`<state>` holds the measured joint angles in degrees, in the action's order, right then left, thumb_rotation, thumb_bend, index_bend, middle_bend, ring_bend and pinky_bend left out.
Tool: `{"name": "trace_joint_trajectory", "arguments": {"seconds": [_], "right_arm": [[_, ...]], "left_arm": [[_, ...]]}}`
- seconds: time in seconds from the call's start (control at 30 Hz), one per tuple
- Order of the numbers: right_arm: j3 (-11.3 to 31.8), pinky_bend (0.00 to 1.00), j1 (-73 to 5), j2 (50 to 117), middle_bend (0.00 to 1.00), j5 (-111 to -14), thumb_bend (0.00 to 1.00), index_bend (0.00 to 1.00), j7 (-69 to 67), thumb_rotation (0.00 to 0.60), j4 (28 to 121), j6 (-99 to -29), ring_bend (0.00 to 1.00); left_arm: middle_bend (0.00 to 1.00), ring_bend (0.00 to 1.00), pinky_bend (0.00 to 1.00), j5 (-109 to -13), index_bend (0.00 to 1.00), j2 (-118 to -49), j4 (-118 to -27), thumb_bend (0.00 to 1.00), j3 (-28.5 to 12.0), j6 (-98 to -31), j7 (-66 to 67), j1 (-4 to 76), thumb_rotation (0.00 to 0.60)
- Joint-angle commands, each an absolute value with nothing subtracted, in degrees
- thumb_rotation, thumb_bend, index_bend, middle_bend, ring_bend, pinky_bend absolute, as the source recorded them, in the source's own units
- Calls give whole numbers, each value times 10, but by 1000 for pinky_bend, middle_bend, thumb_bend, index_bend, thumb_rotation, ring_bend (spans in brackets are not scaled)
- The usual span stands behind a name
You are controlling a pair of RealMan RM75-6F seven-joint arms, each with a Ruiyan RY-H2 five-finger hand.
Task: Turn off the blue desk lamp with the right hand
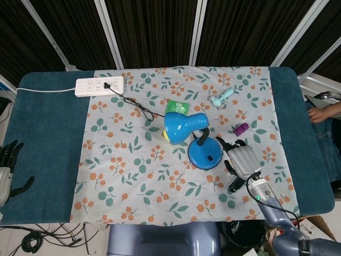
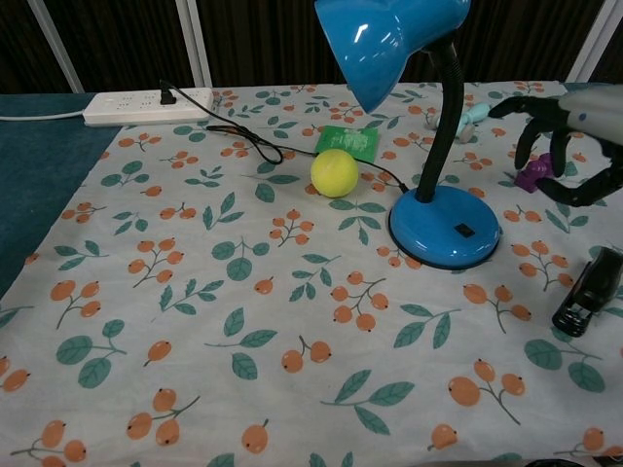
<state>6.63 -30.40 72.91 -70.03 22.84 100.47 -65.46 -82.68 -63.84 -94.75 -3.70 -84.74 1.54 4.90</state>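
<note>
The blue desk lamp stands mid-table on its round base (image 1: 205,154) (image 2: 446,232), with a small dark switch (image 2: 464,231) on top of the base. Its black neck curves up to the shade (image 1: 181,127) (image 2: 389,39); no glow shows from the shade. My right hand (image 1: 242,160) (image 2: 569,146) hovers to the right of the base, lifted off it, fingers spread and holding nothing. My left hand (image 1: 8,170) rests at the table's far left edge, fingers apart and empty.
A black stapler (image 2: 587,295) lies near the right hand, and a purple toy (image 2: 531,175) sits partly behind it. A yellow ball (image 2: 335,173), green packet (image 2: 352,142) and teal object (image 2: 467,115) sit behind the lamp. The cord runs to the power strip (image 2: 146,105).
</note>
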Motion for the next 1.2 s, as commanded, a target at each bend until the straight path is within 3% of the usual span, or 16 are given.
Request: {"name": "trace_joint_trajectory", "arguments": {"seconds": [0.03, 0.17, 0.57, 0.83, 1.2], "right_arm": [[68, 165, -265, 671, 208, -707, 348, 72, 232, 600, 1068, -709, 307], [40, 161, -216, 650, 127, -751, 286, 59, 251, 600, 1089, -782, 226], [-18, 134, -94, 671, 90, -859, 255, 23, 242, 600, 1047, -955, 196], [-19, 133, -69, 696, 79, -862, 256, 5, 215, 600, 993, -969, 182], [-12, 133, -65, 701, 55, -825, 255, 0, 213, 600, 974, -924, 158]], "left_arm": [[0, 0, 5, -827, 0, -639, -948, 272, -37, -848, 17, 49, 600], [0, 0, 5, -825, 0, -640, -950, 272, -38, -849, 21, 49, 600], [0, 0, 5, -824, 0, -643, -950, 272, -39, -852, 25, 48, 600], [0, 0, 5, -820, 0, -643, -950, 272, -41, -852, 27, 48, 600], [0, 0, 5, -820, 0, -642, -948, 272, -42, -853, 25, 48, 600]]}}
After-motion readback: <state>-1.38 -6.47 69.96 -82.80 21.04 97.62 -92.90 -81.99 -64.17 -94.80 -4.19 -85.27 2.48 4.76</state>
